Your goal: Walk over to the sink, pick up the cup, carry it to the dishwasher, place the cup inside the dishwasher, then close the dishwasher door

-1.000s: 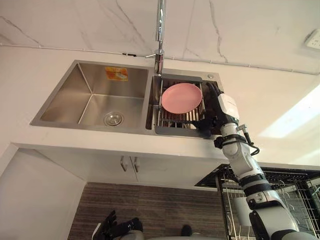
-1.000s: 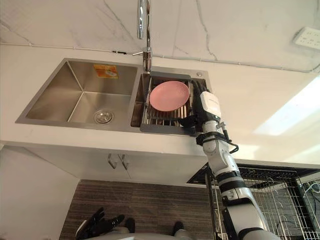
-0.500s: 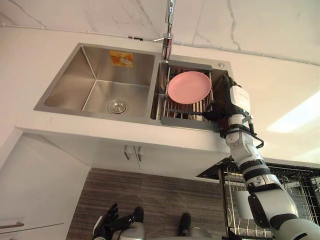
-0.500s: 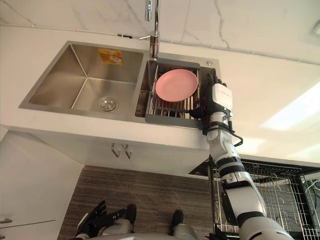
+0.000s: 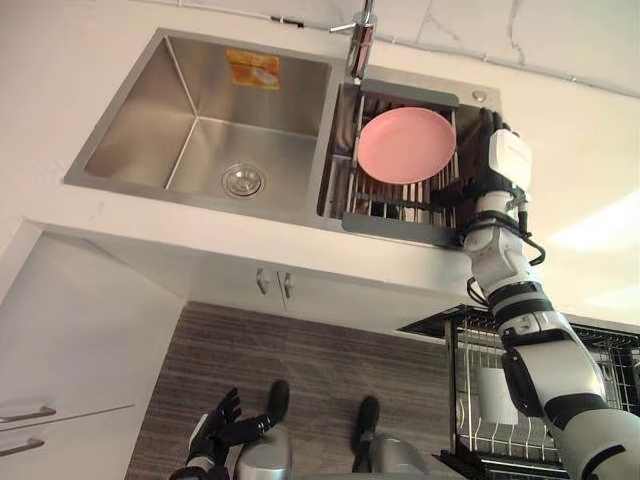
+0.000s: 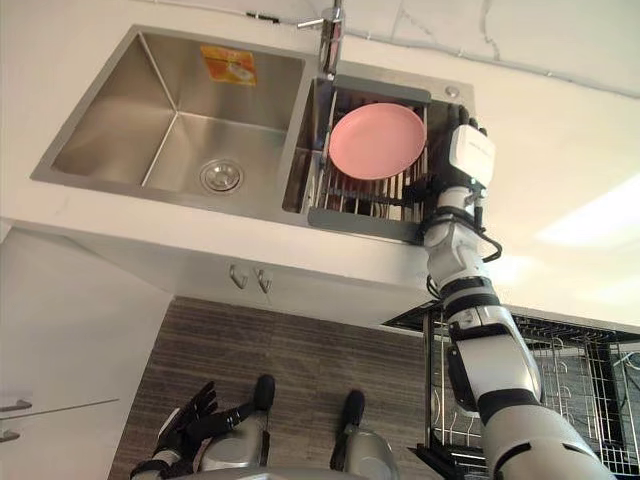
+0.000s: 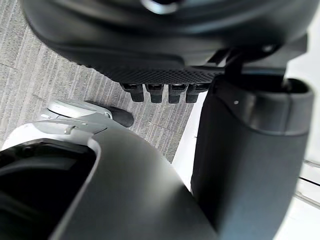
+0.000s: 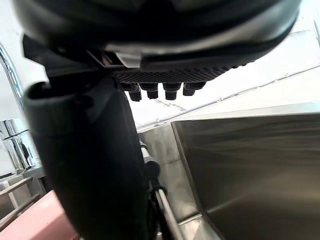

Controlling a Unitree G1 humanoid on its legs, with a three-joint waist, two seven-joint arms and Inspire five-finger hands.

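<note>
The steel double sink (image 5: 200, 150) sits in a white counter. Its right basin holds a wire rack (image 5: 400, 208) with a pink plate (image 5: 405, 145) leaning in it. My right hand (image 5: 492, 150) hovers above that basin along the rack's right side, higher than the plate. In the right wrist view its fingers (image 8: 152, 91) are straight and the thumb (image 8: 95, 165) stands free, nothing held, with the basin wall (image 8: 250, 165) and plate edge (image 8: 30, 220) past them. My left hand (image 5: 215, 432) hangs low over the floor, fingers spread.
A chrome faucet (image 5: 362, 45) rises behind the divider between basins. Cabinet doors with handles (image 5: 270, 285) lie under the counter, drawers (image 5: 30, 415) to the left. The dishwasher's wire rack (image 5: 570, 350) stands pulled out at lower right, with a white cup-like thing (image 5: 490, 395) in it.
The whole picture has shifted as the camera moved; sink and plate now sit further right and higher. My right hand stays beside the rack, and the left hand still hangs low.
</note>
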